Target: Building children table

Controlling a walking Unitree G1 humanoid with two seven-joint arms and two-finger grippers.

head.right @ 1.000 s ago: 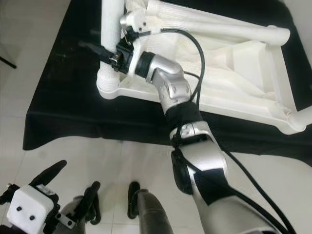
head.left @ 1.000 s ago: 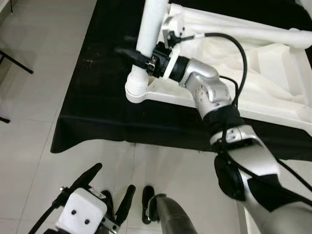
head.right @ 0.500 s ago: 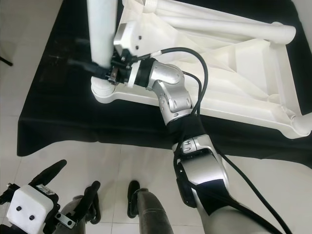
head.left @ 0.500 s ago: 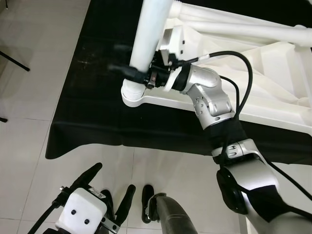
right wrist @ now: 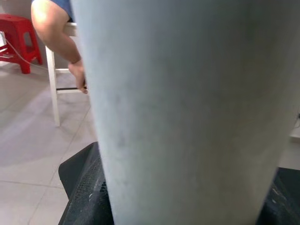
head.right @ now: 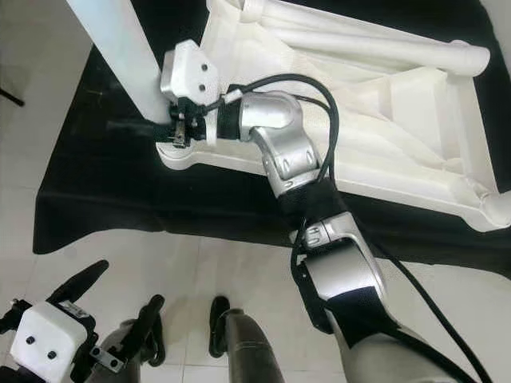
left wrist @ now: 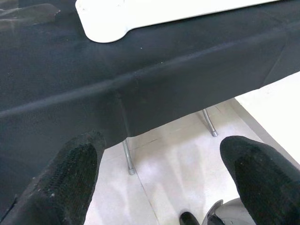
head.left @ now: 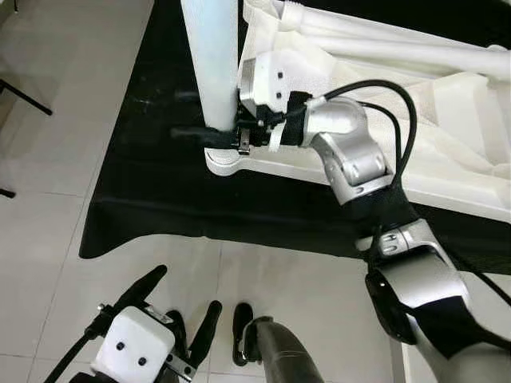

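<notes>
You are on the leg-fitting step: the right gripper (head.left: 209,134) has its jaws pinching the white table leg (head.left: 214,64) low down, just above the round corner socket (head.left: 227,163) of the upturned tabletop (head.right: 399,112). The tabletop lies on the counter (head.left: 144,191), which is draped in black cloth, with 2 more legs resting along its far side. In the right wrist view the leg sits tight between the 2 black fingers (right wrist: 86,187), and a person's bare leg shows by a white stool in the background. From the head views the leg looks tilted, leaning away from upright, so I judge it is not yet seated squarely. Your next move calls for bringing the leg plumb over the socket and then pressing or twisting it home, keeping the grip firm so it does not slip. The left gripper (head.left: 172,307) hangs idle over the floor tiles, jaws spread
</notes>
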